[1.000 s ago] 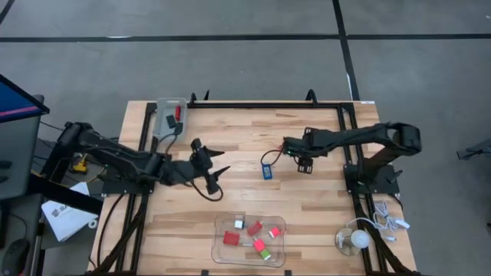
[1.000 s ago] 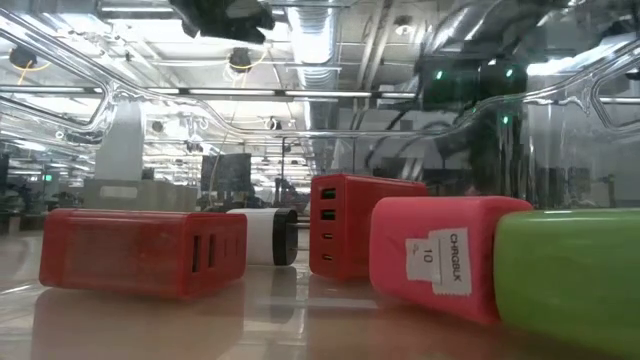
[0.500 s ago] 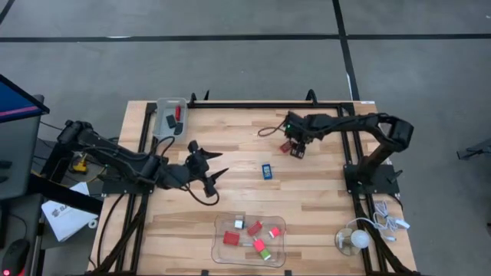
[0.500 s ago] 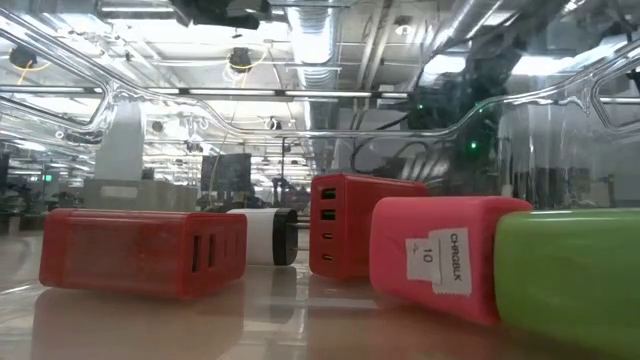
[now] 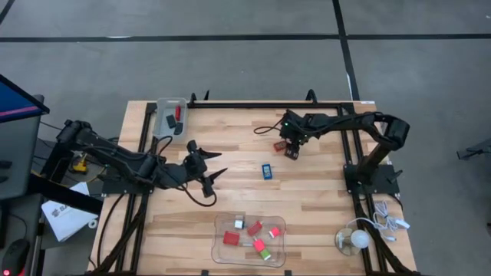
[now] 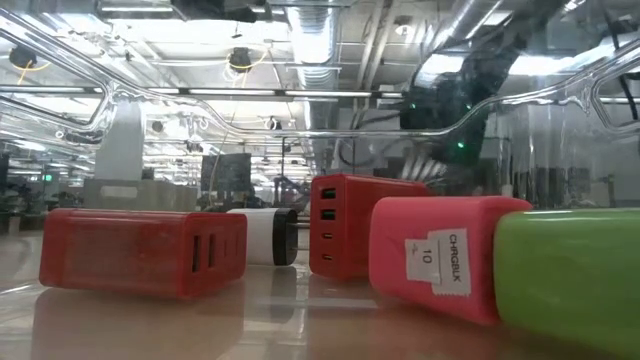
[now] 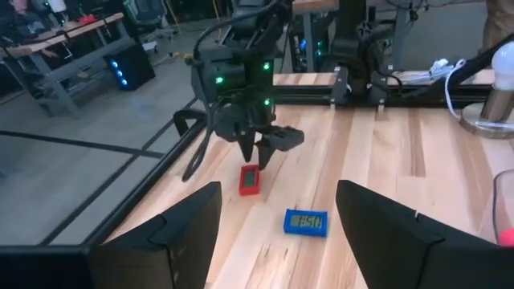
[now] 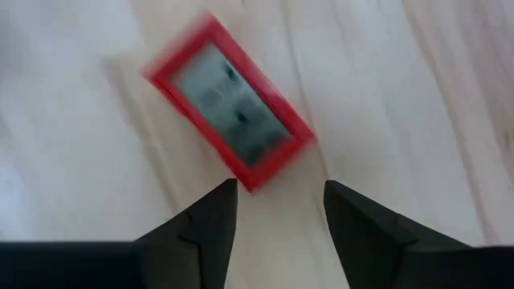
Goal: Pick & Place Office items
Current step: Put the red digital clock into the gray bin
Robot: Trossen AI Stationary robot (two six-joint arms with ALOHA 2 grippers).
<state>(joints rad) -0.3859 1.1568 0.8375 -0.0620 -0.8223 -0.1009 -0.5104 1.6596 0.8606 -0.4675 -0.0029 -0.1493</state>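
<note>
While open, right gripper [image 8: 277, 210] apparently hovers over red piece [image 8: 230, 102].

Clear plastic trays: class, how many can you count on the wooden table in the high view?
2. One clear plastic tray sits at the wooden table's upper-left corner in the high view; the other lies at its lower edge, near the middle. None appears hidden.

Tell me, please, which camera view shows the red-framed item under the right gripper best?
The right wrist view: the red-framed item lies left of centre in it, grey face visible. The left wrist view shows it small below the right gripper; the high view barely; the low view not at all.
</note>
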